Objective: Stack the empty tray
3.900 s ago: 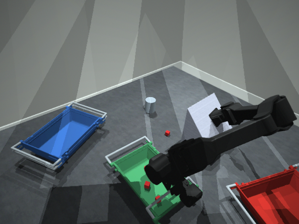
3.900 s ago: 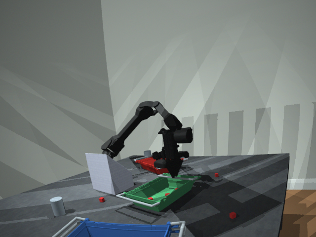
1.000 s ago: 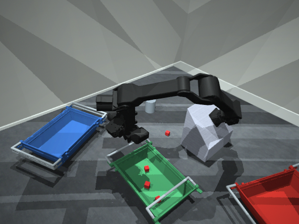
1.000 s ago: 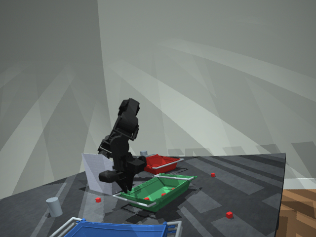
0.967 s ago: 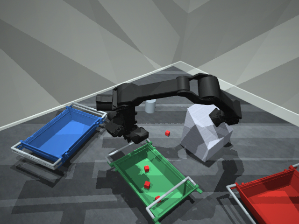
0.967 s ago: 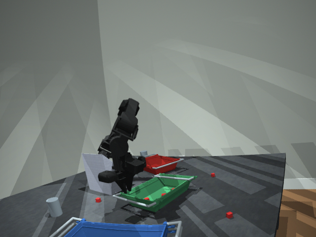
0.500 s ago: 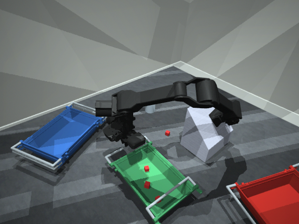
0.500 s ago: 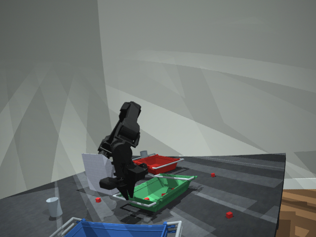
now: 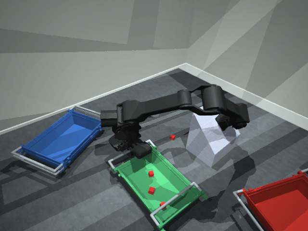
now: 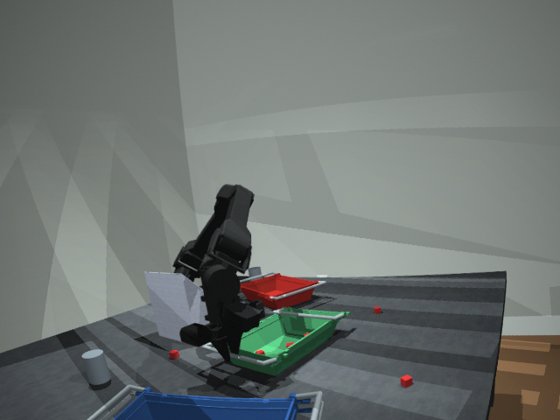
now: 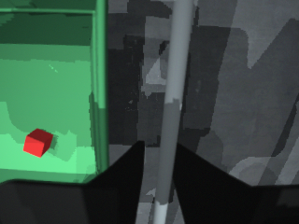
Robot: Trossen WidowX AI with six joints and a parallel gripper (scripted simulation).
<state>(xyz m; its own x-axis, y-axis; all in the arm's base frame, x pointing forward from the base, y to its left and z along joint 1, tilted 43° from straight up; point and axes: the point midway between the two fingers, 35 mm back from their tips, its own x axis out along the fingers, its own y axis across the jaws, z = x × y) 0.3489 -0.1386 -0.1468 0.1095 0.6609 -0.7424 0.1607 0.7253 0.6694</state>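
Note:
The green tray (image 9: 166,173) (image 10: 307,346) (image 11: 51,93) holds three small red blocks, one of them a block (image 9: 151,173) (image 11: 38,143) near the gripper's end. One wire bar (image 9: 173,198) (image 10: 311,314) lies across its top. The other bar (image 9: 121,155) (image 10: 255,360) (image 11: 179,61) stands out beyond the opposite end. My gripper (image 10: 229,357) (image 11: 157,147) is low at this outer bar, fingers slightly apart and empty. The bar runs through the gap between the fingertips in the wrist view, closer to the right one. The top view hides the fingertips. The blue tray (image 9: 64,139) is empty, its bars out.
An empty red tray (image 9: 286,209) (image 10: 289,300) stands on the other side of the green one. A pale wedge block (image 9: 212,149) (image 10: 174,303) stands near the arm's base. A grey cylinder (image 10: 97,367) and loose red blocks (image 9: 172,136) (image 10: 406,381) are also on the table.

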